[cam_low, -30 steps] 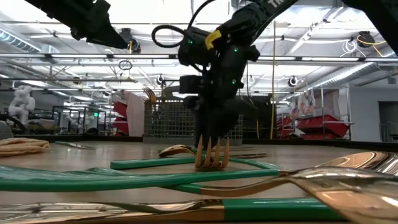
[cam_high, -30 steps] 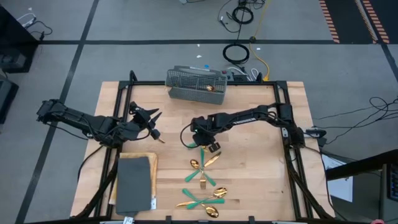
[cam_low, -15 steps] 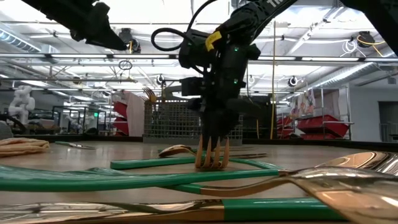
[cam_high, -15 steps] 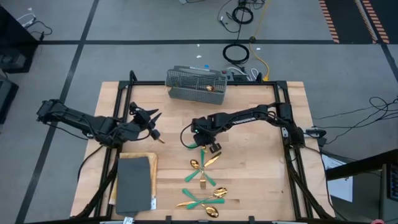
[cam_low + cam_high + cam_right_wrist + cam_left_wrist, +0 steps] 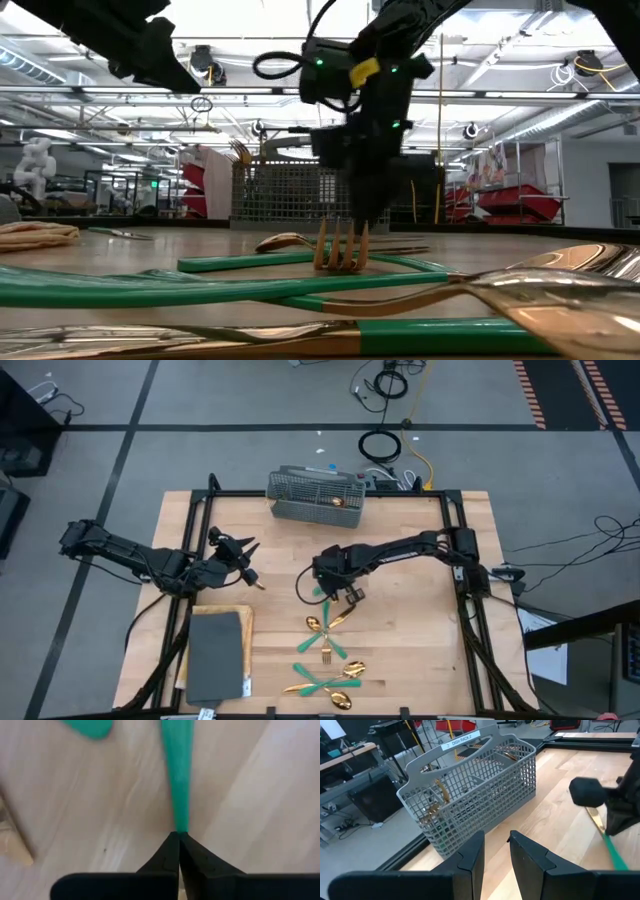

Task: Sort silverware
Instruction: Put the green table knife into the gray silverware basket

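The right gripper (image 5: 178, 836) has just clamped its fingers on a teal handle (image 5: 179, 785), beginning a pickup; left gripper (image 5: 495, 851) fingers apart.

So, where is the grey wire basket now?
In the high view, the grey wire basket stands at the table's far edge, near its middle, beyond both grippers.

**Workshop floor around a wooden table**

A pale wooden table (image 5: 400, 640) in a black frame stands on a grey floor (image 5: 200, 400) crossed by dark tape lines. Coiled black cables (image 5: 380, 445) and a yellow lead lie beyond its far edge, near orange-striped floor markings (image 5: 535, 395). At table height, the room shows bright ceiling lights (image 5: 250, 15), exposed beams and shelving with red bins (image 5: 510, 205).
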